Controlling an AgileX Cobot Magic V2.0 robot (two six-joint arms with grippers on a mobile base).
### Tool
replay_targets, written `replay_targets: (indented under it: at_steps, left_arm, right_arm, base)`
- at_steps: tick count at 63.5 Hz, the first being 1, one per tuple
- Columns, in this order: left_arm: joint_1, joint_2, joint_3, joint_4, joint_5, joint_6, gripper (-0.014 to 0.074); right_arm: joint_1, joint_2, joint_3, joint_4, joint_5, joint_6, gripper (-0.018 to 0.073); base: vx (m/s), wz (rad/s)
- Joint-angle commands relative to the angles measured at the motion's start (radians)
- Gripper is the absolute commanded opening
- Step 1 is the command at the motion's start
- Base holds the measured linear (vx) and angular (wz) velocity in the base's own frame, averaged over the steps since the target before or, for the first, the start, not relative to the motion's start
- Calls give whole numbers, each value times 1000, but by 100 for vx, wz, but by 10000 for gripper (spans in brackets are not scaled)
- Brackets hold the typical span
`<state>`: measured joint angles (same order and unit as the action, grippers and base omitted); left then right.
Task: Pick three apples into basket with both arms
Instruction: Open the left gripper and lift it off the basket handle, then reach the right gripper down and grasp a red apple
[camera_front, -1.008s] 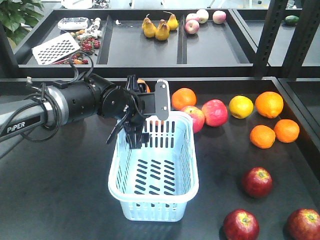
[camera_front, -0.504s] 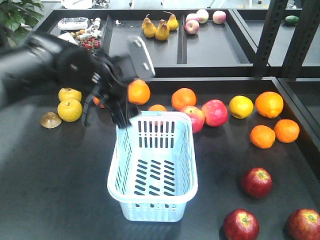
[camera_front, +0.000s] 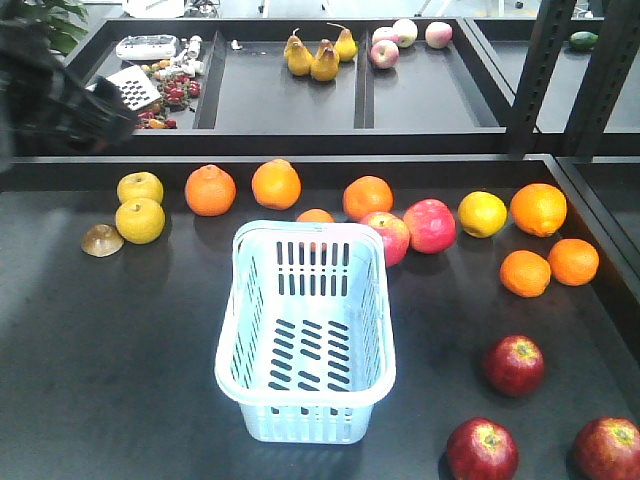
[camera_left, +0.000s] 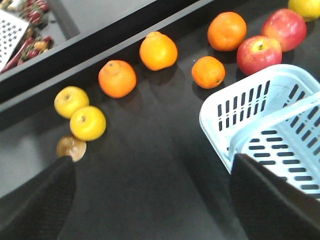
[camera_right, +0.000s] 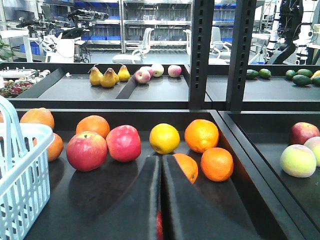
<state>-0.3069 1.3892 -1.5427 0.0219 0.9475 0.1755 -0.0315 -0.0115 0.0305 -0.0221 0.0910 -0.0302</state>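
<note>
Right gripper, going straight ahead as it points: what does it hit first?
Likely the yellow fruit dead ahead of the right gripper; a nearer orange sits just right. Depth unclear.

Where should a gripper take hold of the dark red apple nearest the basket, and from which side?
Across the apple at its widest girth, coming straight down from above: it sits stem up, round, apart from the other apples, with bare table around it.

No lettering or numbers legible in any view, left arm (camera_front: 60, 95) seemingly too blurred for markings
</note>
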Motion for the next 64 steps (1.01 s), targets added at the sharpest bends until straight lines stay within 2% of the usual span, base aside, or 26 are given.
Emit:
replay_targets:
  at_steps: [1, 10, 20, 32, 39, 57, 64]
  left_arm:
    - [3, -88, -26, 17, -7, -62, 564]
    - [3, -191, 2, 76, -2, -112, 555]
    - [3, -342, 176, 124, -49, -152, 555]
    - [3, -518, 388, 126, -109, -229, 555]
    - [3, -589, 469, 126, -118, -236, 555]
    - [3, -649, 517, 125, -118, -236, 555]
    - [3, -649, 517, 123, -117, -236, 555]
  right_arm:
    - [-7, -7, 11, -8, -76, 1, -9]
    - [-7, -7, 11, -8, -77, 1, -9]
    - [-7, -7, 11, -8, -77, 1, -9]
    - [-7, -7, 11, -8, -77, 1, -9]
    - [-7, -7, 11, -8, -78, 1, -9]
    - [-7, -7, 11, -8, -85, 2, -9]
    - [-7, -7, 10, -6, -161, 18, -9]
  base:
    - [0, 0]
    - [0, 0]
    - [0, 0]
    - [0, 0]
    - [0, 0]
    - [0, 0]
    - [0, 0]
